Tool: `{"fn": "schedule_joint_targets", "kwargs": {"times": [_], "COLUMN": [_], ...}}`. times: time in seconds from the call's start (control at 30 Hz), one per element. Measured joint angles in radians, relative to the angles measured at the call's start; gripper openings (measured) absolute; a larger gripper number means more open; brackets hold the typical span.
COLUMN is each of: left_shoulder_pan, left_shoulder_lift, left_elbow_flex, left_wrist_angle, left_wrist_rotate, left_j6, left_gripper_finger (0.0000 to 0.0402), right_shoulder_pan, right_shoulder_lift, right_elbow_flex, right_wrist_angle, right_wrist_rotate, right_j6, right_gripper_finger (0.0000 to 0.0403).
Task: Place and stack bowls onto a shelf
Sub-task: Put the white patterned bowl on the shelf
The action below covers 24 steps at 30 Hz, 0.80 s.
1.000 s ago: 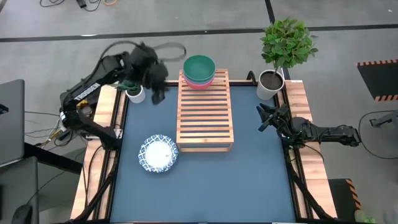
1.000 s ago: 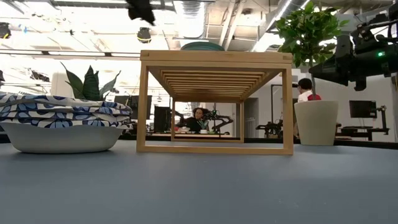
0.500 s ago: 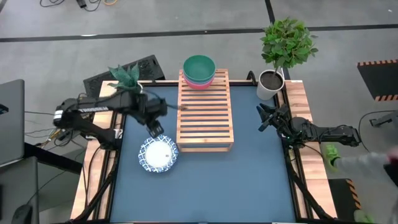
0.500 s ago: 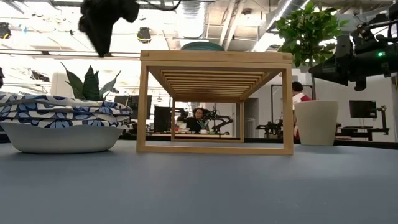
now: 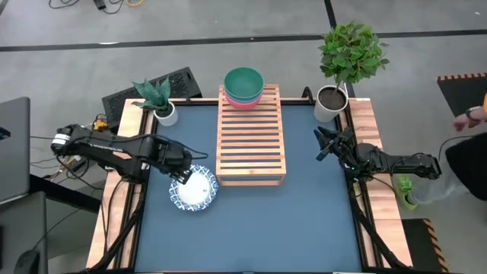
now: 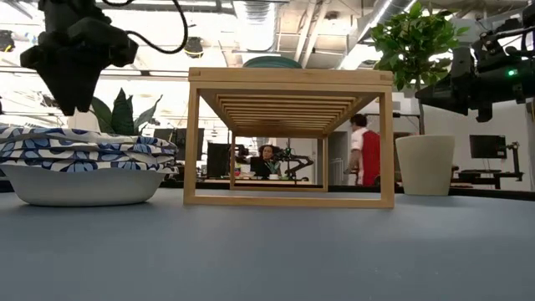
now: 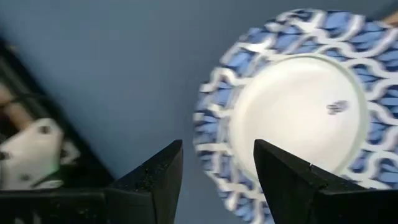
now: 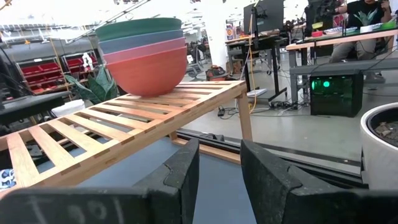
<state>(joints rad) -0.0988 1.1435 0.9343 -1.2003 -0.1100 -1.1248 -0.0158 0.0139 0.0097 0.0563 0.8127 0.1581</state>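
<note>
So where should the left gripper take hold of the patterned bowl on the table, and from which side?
Probably the rim. The patterned bowl sits upright on the table, wide and shallow, so its thin blue-and-white edge is the only part two fingers could pinch. The left gripper, open, is over the rim's far-left edge; coming straight down there, one finger inside and one outside, looks best. The shelf crowds the other side.

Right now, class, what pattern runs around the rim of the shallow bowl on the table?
A blue-and-white interlaced pattern on the shallow bowl, clearest in the left wrist view.
</note>
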Motion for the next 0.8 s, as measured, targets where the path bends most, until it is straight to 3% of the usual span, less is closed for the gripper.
{"fn": "schedule_joint_targets", "kwargs": {"times": [0.43,0.8], "left_shoulder_pan": [-0.068,-0.068], "left_shoulder_lift": [0.016,0.016], "left_elbow_flex": [-0.096,-0.181], "left_wrist_angle": [0.053,0.197], "left_wrist_rotate": [0.022,0.080], "left_j6": [-0.118,-0.104], "left_gripper_finger": [0.0181,0.0173], "right_shoulder_pan": [0.000,0.000], "right_shoulder_lift": [0.000,0.000], "right_elbow_flex": [0.000,0.000], "right_wrist_angle": [0.001,0.002], "right_wrist_rotate": [0.000,0.000], "right_j6": [0.010,0.018], "right_gripper_finger": [0.0143,0.0143]}}
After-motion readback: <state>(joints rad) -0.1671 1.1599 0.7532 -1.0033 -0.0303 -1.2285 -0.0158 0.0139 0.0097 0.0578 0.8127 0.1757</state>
